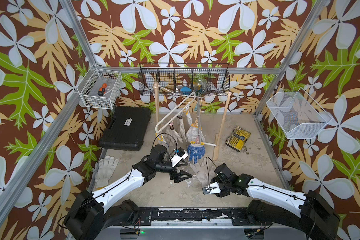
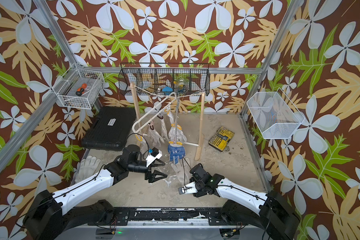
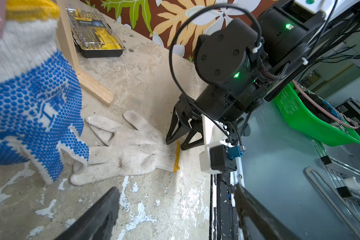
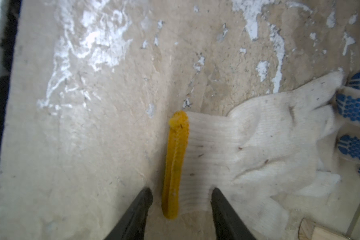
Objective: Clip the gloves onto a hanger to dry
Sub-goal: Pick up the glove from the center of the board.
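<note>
Your right fingers [image 4: 222, 207] are standing partly apart, straddling the yellow cuff [image 4: 175, 166] of a white glove [image 4: 247, 149] lying flat on the worktop [image 4: 92, 145]. Your left fingers [image 3: 100, 216] are hovering wide, holding nothing, near that glove.

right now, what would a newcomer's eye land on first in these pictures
The white knit glove with blue-dotted palm draws the eye first, hanging from the tilted white plastic clip hanger at the middle of the table. Nearer the robot, the right gripper stands open astride the yellow cuff of a soiled white knit glove lying flat on the scuffed beige tabletop.
</note>
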Available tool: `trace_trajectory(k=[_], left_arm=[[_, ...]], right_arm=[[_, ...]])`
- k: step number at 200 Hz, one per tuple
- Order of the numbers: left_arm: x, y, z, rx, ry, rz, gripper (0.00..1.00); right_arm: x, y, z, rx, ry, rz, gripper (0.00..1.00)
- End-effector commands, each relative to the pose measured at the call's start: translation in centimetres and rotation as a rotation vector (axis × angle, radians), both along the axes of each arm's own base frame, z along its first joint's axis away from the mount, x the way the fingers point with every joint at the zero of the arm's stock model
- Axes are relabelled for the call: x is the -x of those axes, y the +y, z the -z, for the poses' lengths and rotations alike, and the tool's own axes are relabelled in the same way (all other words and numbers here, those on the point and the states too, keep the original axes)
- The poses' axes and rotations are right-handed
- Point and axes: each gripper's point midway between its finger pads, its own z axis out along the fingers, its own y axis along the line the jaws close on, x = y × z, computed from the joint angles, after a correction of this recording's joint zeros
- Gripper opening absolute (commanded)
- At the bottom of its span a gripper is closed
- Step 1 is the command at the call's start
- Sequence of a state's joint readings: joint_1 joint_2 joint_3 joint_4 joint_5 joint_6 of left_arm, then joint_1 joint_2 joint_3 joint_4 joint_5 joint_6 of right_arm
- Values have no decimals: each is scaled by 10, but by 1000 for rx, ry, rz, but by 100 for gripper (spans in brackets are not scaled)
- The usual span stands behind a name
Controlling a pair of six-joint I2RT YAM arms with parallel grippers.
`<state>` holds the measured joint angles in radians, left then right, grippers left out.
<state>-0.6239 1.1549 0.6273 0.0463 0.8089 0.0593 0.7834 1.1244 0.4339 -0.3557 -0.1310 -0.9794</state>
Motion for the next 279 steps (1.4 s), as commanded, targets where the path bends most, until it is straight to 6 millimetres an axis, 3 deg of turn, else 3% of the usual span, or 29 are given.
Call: trace_trajectory(k=[1, 22, 93, 125, 156, 223, 248, 279], left_arm=[[-1, -2, -4, 25, -19, -1, 88], [-2, -2, -1, 23, -15, -3, 88], [-4, -4, 4, 7, -13, 8, 88], [-9, -6, -4, 2, -52, 3, 88], [-22, -7, -23, 5, -127, -25, 88], [-89, 0, -71, 46, -244, -113, 87], [-126, 6, -78, 64, -233, -200, 86], [-154, -2, -83, 84, -240, -213, 84]], right_arm=[[1, -8, 7, 53, 12, 23, 48], [2, -10, 10, 71, 17, 21, 42], [-1, -7, 3, 49, 31, 88, 3], [-11, 1, -19, -11, 20, 170, 0], [-27, 3, -59, -120, 2, 276, 0], [-102, -19, -196, -431, -166, 553, 0], [-124, -22, -224, -459, -215, 626, 0], [-145, -23, -250, -505, -261, 706, 0]])
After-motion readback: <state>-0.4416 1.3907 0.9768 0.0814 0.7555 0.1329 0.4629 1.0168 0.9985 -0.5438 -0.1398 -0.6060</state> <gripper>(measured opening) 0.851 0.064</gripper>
